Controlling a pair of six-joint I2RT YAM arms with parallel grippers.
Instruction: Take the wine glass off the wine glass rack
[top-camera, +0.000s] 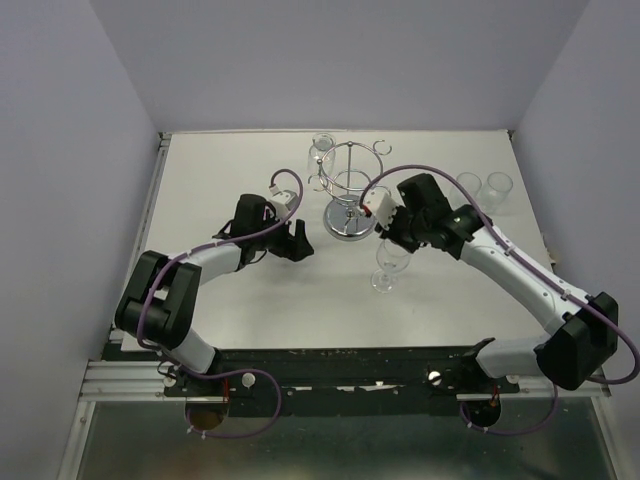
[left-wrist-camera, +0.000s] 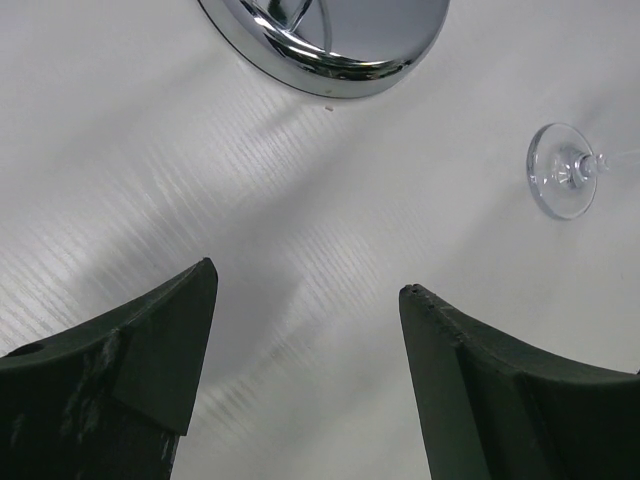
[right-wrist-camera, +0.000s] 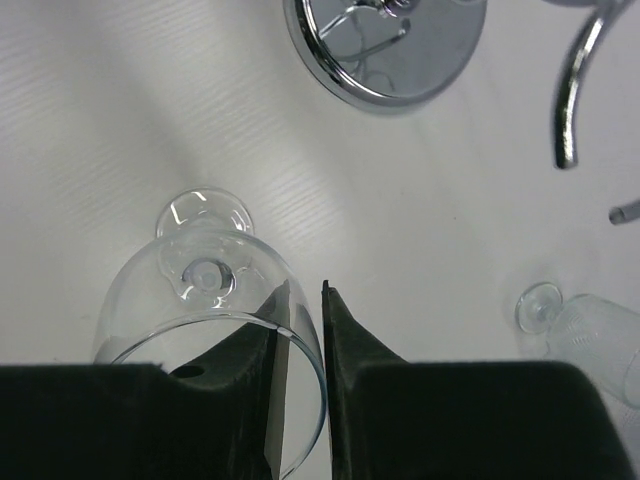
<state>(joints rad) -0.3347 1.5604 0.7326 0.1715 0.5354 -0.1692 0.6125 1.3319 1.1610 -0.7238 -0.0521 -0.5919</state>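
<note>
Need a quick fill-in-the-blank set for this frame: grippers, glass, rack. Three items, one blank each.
1. The right gripper is pinching the ___ of the wine glass, one finger inside the bowl and one outside.
2. The left gripper is ___ and holds nothing.
3. The wine glass stays ___, with the bowl opening facing up, beside the wine glass rack rather than hanging from it.

Missing words: rim; open; upright
</note>
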